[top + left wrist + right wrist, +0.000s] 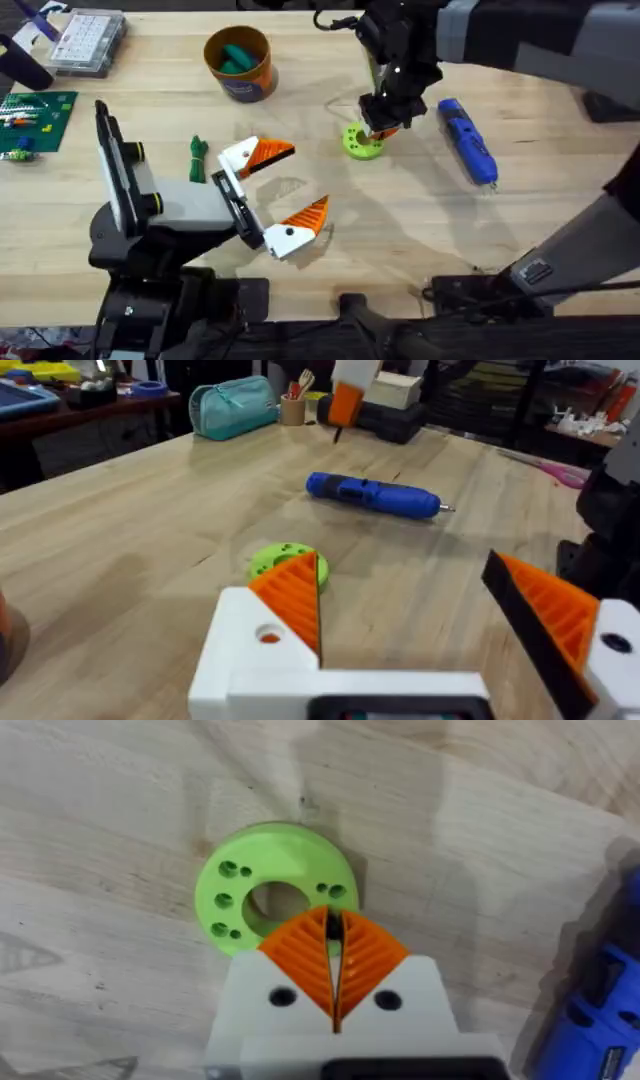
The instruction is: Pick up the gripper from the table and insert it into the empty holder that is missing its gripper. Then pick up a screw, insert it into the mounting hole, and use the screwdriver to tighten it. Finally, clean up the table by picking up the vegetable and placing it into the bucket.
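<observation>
My left gripper (307,178) (400,565) is open and empty, its two white fingers with orange pads seated on the holder (235,205), a black bar. My right gripper (378,130) (333,920) (340,410) is shut on a small dark screw (332,923), just above the lime-green disc (362,142) (275,890) (283,557). The blue screwdriver (467,140) (375,495) (600,990) lies right of the disc. The dark green vegetable (197,158) lies left of the left gripper. The orange-brown bucket (238,62) stands at the back with green pieces inside.
A clear compartment box (90,40) sits at the back left corner. A green board (35,115) lies at the left edge. Bare wood stretches between the disc and the table's front edge.
</observation>
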